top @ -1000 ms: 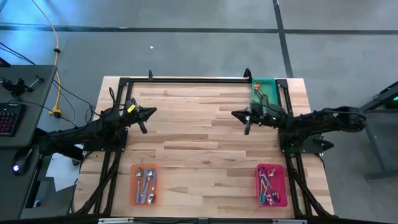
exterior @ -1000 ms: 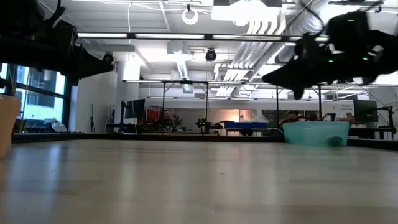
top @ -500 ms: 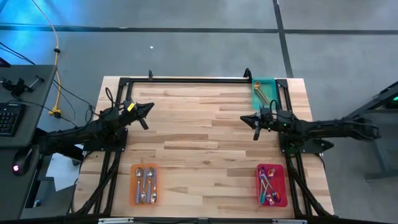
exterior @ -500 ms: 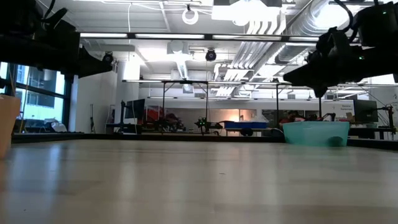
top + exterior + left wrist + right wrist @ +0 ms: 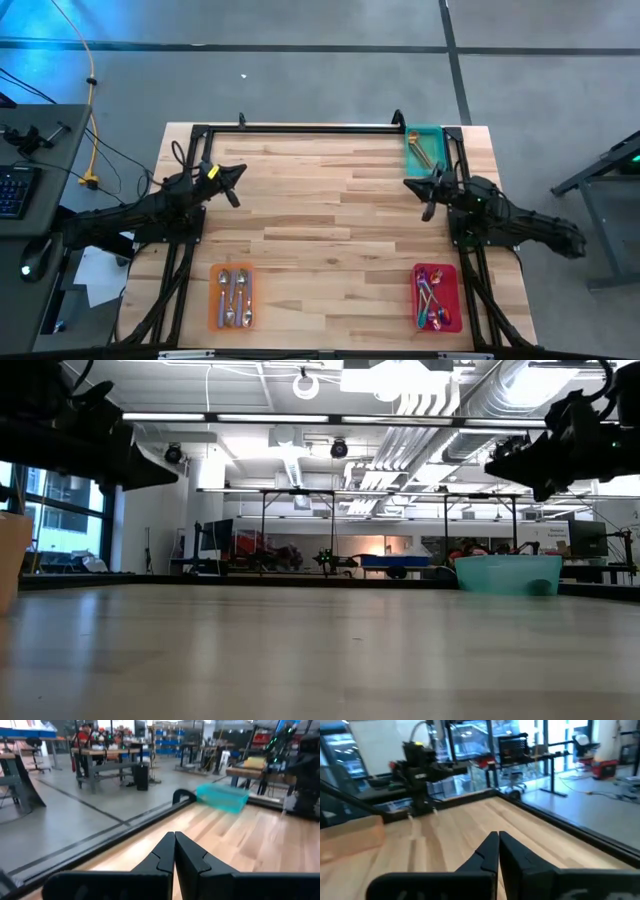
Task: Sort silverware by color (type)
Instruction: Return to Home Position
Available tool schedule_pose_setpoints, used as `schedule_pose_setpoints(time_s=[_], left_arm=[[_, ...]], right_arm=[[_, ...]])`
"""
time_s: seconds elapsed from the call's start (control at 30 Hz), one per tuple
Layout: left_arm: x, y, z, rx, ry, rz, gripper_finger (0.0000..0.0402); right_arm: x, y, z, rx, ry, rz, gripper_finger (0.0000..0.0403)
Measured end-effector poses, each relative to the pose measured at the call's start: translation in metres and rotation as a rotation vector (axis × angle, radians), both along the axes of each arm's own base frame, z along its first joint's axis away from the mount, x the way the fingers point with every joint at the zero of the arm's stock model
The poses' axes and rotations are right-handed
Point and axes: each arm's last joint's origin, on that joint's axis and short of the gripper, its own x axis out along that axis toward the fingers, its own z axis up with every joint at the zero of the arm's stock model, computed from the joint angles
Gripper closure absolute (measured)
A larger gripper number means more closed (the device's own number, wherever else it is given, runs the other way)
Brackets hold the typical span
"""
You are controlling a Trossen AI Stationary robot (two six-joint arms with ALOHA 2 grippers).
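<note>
While in orange tray [image 5: 213, 300], spoons [image 5: 232, 293] lengthwise.

Table [image 5: 320, 205]: pale wood strips, smooth, soft sheen in low view.
Frame rail [image 5: 300, 127] on table edge: black metal, matt.
Orange tray [image 5: 214, 300], pink tray [image 5: 457, 300], green tray [image 5: 436, 135]: plastic, smooth, even colour; green one looks slightly translucent in left wrist view.
Silver spoons [image 5: 234, 292]: polished metal, bright glints.
Rainbow spoons [image 5: 428, 300]: metal, iridescent gloss.
Gold spoon [image 5: 419, 150]: metal, warm shine.
Left gripper [image 5: 174, 836], right gripper [image 5: 498, 835]: dark, matt, smooth faces.
Floor [image 5: 300, 80]: grey, smooth, dull.
</note>
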Motion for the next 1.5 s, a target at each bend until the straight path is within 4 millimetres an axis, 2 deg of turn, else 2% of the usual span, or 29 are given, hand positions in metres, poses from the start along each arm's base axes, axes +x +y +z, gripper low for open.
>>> schedule_pose_setpoints(time_s=[0.3,0.6,0.9,1.5], left_arm=[[0.0008,0.0004,-0.0042,-0.005,0.054,0.001,0.0402],[0.0010,0.0004,-0.0043,-0.012,0.049,-0.001,0.0402],[0.0010,0.0004,-0.0043,-0.012,0.050,-0.001,0.0401],[0.0010,0.0004,-0.0044,-0.012,0.050,-0.002,0.0401]], right_arm=[[-0.0003,-0.0087,-0.0037,0.047,0.029,-0.078,0.0403],[0.0000,-0.0089,-0.0041,-0.046,0.069,-0.076,0.0403],[0.0000,-0.0089,-0.0043,0.022,0.044,-0.077,0.0403],[0.0000,-0.0089,-0.0042,0.015,0.046,-0.077,0.0402]])
